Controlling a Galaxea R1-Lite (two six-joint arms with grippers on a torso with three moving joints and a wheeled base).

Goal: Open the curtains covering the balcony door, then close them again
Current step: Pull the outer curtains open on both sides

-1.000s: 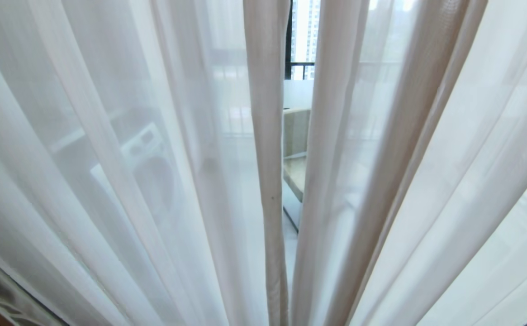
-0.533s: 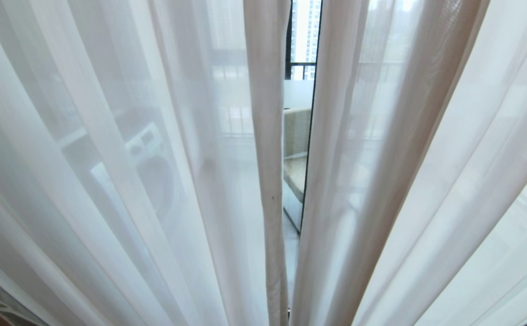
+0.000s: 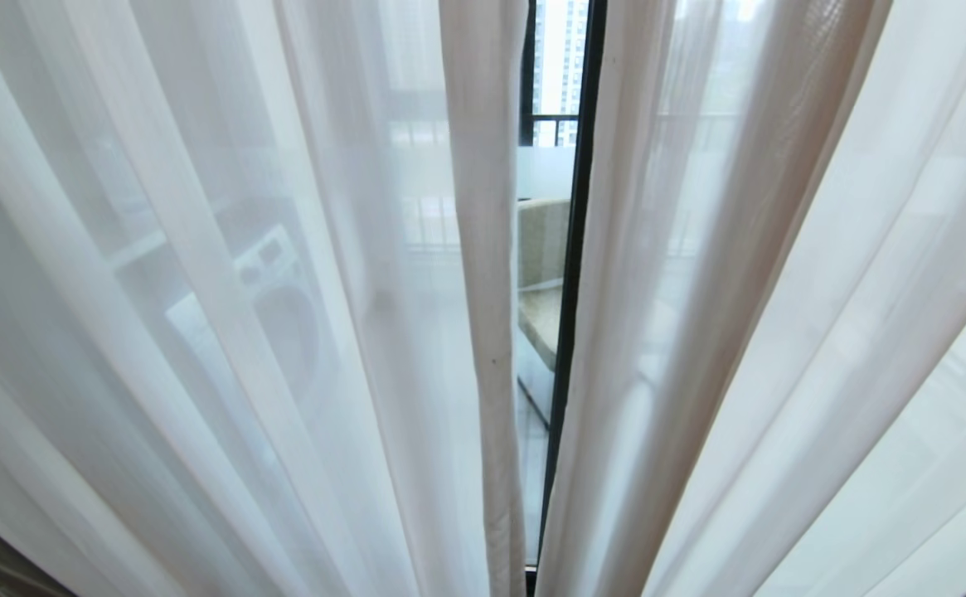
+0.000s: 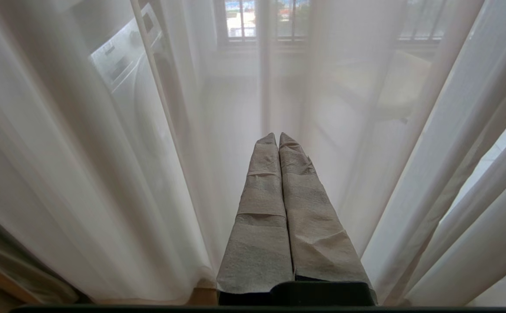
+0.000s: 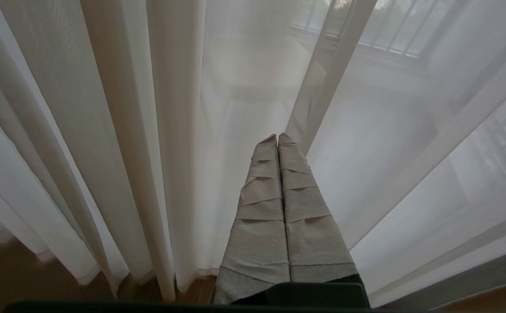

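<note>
Sheer curtains nearly drawn together; both claws pressed together, gripping nothing.

Head view: the gap between the two sheer curtains (image 3: 283, 332), at centre frame, has widened slightly over the last second, and more of the black frame of the balcony door (image 3: 570, 315) now shows through it; I judge the right panel is only settling, and whether opening is just starting or closing is nearly done cannot be told. Neither arm appears here.
Left wrist view: the left claw (image 4: 278, 135) sits at centre frame, taped fingers together, just short of the cloth. A washing machine (image 4: 118, 61) shows through the cloth at upper left.
Right wrist view: the right claw (image 5: 277, 136), fingers together and empty, points at a fold edge.
No brand or writing is legible in any view.
</note>
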